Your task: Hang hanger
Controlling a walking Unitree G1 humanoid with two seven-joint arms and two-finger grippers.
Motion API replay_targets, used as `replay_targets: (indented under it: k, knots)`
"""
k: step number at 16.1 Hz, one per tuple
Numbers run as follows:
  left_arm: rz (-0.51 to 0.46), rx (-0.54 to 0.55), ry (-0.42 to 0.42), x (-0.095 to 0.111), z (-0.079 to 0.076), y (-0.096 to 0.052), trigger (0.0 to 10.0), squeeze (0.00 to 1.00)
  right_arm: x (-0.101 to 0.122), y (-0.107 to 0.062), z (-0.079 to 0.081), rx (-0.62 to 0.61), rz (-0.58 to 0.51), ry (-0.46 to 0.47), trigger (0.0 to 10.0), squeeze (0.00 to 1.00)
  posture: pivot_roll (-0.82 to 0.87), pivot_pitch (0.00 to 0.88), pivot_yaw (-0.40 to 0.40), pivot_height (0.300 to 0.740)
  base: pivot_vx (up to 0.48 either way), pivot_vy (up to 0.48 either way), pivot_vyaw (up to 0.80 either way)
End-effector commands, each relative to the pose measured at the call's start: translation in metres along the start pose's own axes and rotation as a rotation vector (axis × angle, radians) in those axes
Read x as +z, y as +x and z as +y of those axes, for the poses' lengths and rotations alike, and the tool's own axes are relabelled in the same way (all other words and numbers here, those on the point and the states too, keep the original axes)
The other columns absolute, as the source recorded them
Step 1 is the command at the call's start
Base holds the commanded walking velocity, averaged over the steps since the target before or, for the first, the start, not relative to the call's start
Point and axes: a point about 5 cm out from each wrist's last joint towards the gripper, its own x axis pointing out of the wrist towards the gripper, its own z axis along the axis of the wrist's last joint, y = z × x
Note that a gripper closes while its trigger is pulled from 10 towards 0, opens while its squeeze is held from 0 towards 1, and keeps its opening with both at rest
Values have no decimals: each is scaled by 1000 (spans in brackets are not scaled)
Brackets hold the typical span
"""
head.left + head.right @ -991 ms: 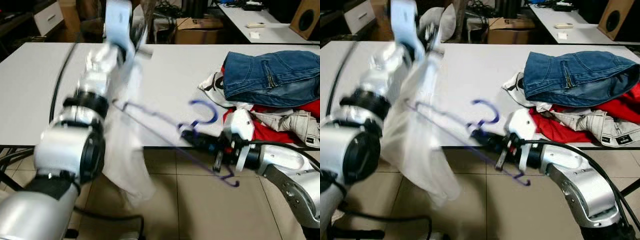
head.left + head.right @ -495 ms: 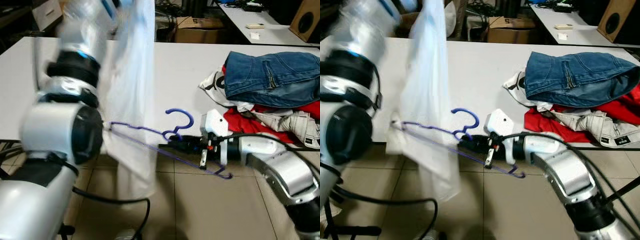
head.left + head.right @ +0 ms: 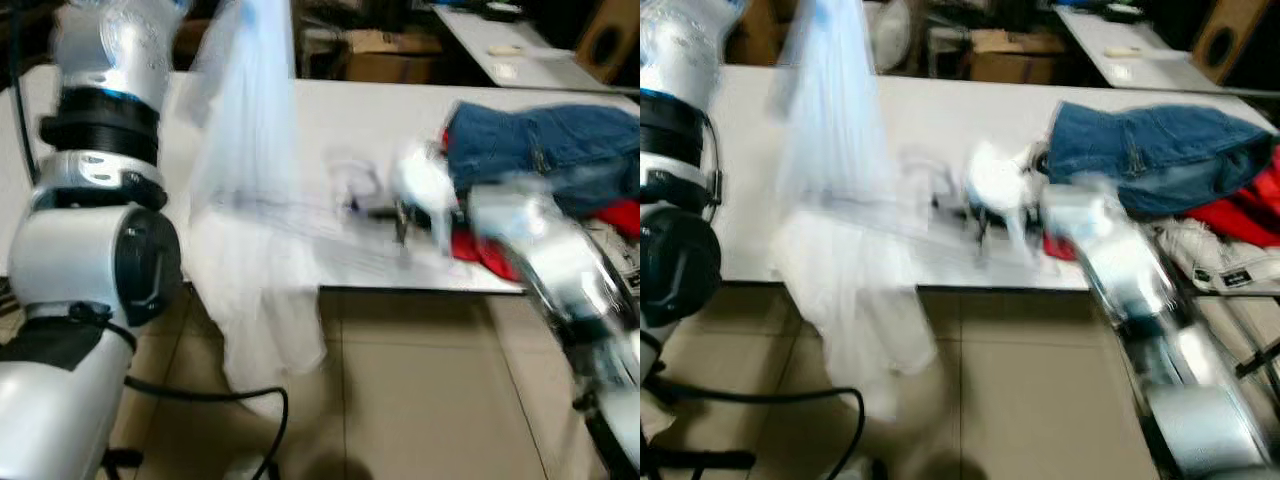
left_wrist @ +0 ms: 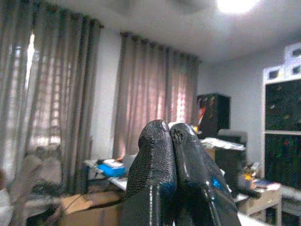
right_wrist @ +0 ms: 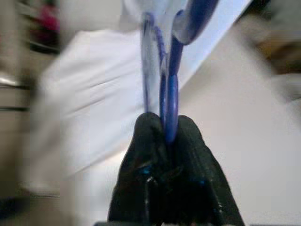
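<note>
A white garment [image 3: 255, 200] hangs in the air in front of the white table [image 3: 330, 110], its top running past the picture's upper edge beside my raised left arm [image 3: 95, 150]. In the left wrist view my left gripper [image 4: 170, 134] has its fingers pressed together, pointing into the room. My right gripper [image 5: 164, 127] is shut on the thin blue hanger [image 5: 171, 84]. In the eye views the right gripper [image 3: 378, 212] is blurred, just right of the garment over the table's front edge, and the hanger [image 3: 350, 185] shows as a faint blue smear.
A pile of clothes lies on the table's right side, with blue jeans [image 3: 540, 145] on top and red cloth [image 3: 625, 215] under them. A cardboard box [image 3: 385, 62] and another white table [image 3: 510, 60] stand behind. A black cable [image 3: 200, 395] loops over the tiled floor.
My right arm has swung the hanger forward, close to the garment. The left arm has lifted the garment higher. The picture is now blurred.
</note>
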Motion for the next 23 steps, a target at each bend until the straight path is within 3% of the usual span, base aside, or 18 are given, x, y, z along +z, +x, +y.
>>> replay_targets:
  k: [1,2,3,4,7,8,9,10,11,13,14,16,17,19,20,23]
  knots:
    - [-93,-26,9,28,-5,6,0,0,19,0,-30,-170,-15,-138,10000,0,-8,9,-12,740,0,0,0]
    - [-138,-21,18,39,-5,6,39,0,45,4,-56,-356,-49,-220,10000,0,-6,8,-17,740,0,0,0]
    - [-158,-13,25,45,-4,5,235,0,61,3,-67,-462,-76,-290,10000,0,-5,7,-21,740,0,0,0]
    - [-212,-5,25,57,-3,3,431,0,95,-4,-85,-656,-170,-376,10000,0,-1,7,-35,740,0,0,0]
    - [-281,39,63,75,2,-4,941,0,124,-6,-88,-731,-355,-433,10000,0,4,5,-53,740,0,0,0]
    - [-291,51,70,77,4,-7,902,0,123,-2,-86,-735,-376,-447,10000,0,4,5,-53,740,0,0,0]
    - [-298,61,73,78,7,-9,863,0,118,3,-81,-709,-382,-439,10000,0,5,3,-56,740,0,0,0]
    - [-260,104,104,69,15,-15,824,0,91,24,-61,-535,-341,-349,10000,0,7,0,-56,740,0,0,0]
    - [-220,132,132,61,20,-18,275,0,76,34,-48,-447,-313,-327,10000,0,9,0,-56,740,0,0,0]
    - [-22,242,253,14,37,-33,0,0,28,53,-10,-243,-188,-304,10000,0,10,0,-54,740,0,0,0]
    - [252,318,343,-61,50,-66,0,0,-19,58,26,-152,-85,-246,10000,0,3,0,-46,740,0,0,0]
    - [450,341,386,-116,50,-99,0,0,-48,56,46,-137,-23,-214,10000,0,0,4,-38,740,0,0,0]
    - [594,357,367,-158,45,-128,0,0,-66,54,57,-139,23,-176,10000,0,-5,14,-29,740,0,0,0]
    - [678,358,331,-186,34,-145,0,0,-72,49,65,-109,-5,-117,10000,0,-8,15,-24,740,0,0,0]
    - [639,371,270,-186,29,-140,0,0,-68,44,69,-61,-82,-37,10000,0,-6,17,-19,740,0,0,0]
    - [571,395,214,-178,28,-130,0,0,-62,24,77,-15,-203,84,10000,0,-3,15,-16,740,0,0,0]
